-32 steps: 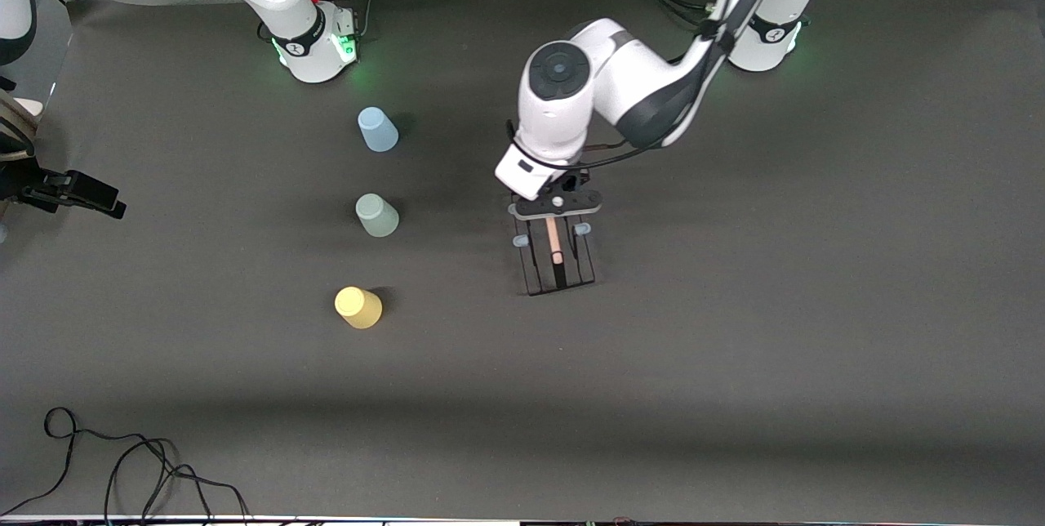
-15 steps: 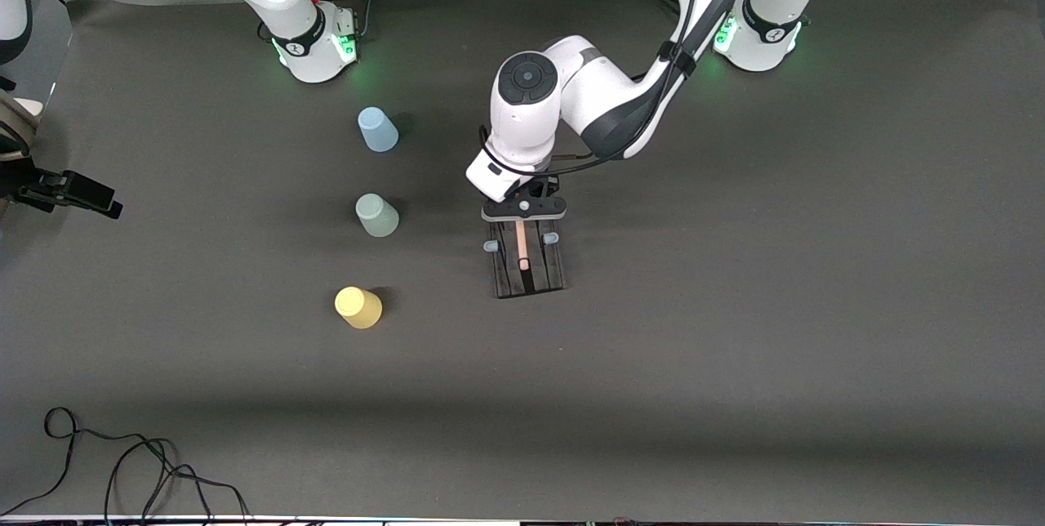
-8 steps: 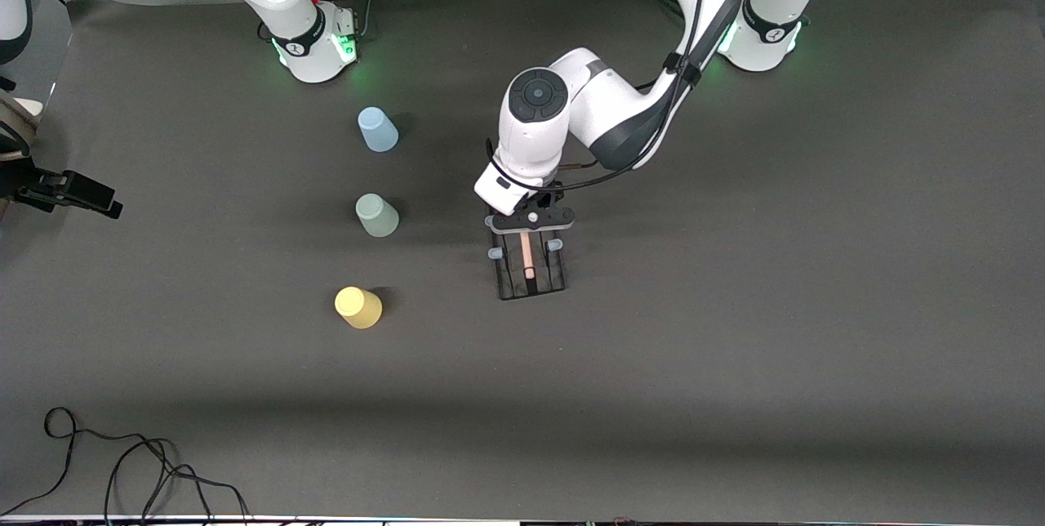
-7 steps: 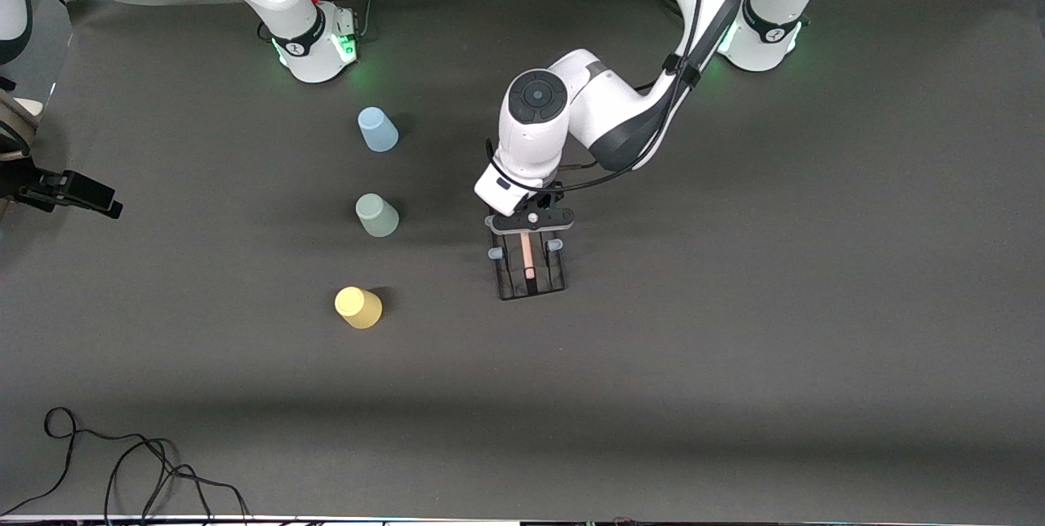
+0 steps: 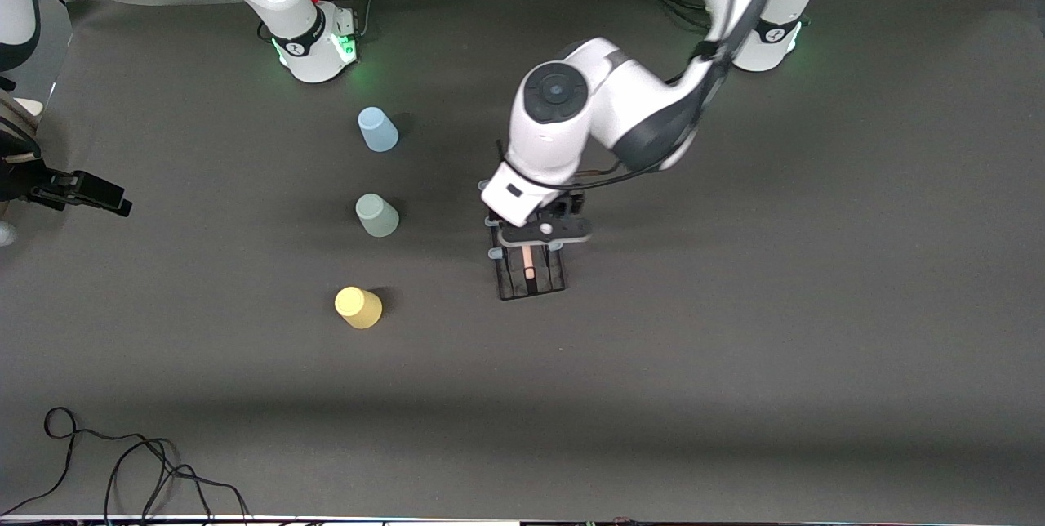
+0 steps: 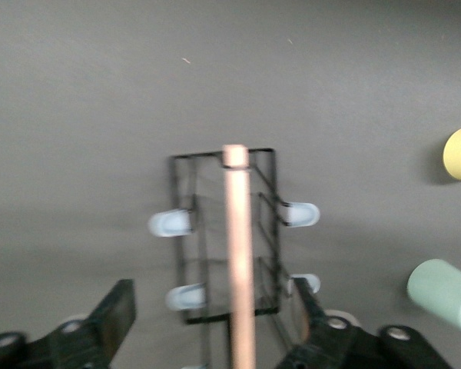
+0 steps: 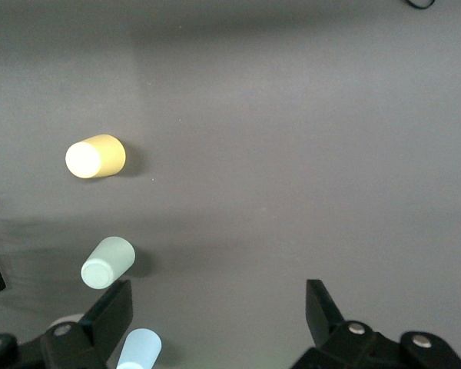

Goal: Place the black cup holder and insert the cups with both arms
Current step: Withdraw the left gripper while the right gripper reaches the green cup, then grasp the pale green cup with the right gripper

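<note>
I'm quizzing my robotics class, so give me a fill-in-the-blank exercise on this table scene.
1. The cup nearest the front camera is the small matte plastic ____ cup.
2. The left gripper is over the thin black wire cup holder, its jaws ____.
3. The pale grey-green cup stands between the yellow cup and the ____ one.

Missing words: yellow; open; light blue

black cup holder (image 5: 531,274), pale wooden rod, pale blue caps | cups: yellow (image 5: 358,307), grey-green (image 5: 377,215), light blue (image 5: 378,130)
</note>
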Controlling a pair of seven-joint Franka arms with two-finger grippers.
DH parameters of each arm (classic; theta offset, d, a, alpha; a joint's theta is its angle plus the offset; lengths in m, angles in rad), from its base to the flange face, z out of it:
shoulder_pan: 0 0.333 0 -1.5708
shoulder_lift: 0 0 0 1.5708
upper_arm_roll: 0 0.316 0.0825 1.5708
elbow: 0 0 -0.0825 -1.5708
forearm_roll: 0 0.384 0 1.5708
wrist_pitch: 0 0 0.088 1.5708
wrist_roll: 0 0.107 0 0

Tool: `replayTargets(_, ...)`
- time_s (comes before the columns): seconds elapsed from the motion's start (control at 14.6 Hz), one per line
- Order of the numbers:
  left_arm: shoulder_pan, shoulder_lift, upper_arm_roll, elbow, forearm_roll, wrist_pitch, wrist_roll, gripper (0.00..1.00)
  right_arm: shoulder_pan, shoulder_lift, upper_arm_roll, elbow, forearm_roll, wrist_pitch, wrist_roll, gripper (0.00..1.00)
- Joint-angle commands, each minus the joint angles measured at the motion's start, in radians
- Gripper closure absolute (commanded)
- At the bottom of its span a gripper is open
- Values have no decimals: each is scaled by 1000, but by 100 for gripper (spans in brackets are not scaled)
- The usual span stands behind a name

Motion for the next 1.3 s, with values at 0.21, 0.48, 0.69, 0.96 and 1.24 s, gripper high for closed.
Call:
replayTargets(0.21,181,-160,2,75,2,-373,390,0,111,-63,2,-102,43,14,226,0)
replayTargets(0.48,324,-324,7,-60,45,-443,527,0,239,-80,2,-196,43,76,433,0)
replayTargets(0.69,439,-440,7,-196,56,-431,634,0,297,-135,3,-367,45,219,484,0)
replayTargets(0.96,555,-498,7,-269,58,-440,702,0,384,-189,3,-648,48,519,593,0)
replayTargets(1.24,602,-495,8,-270,58,-429,728,0,444,-130,3,-759,81,708,642,0)
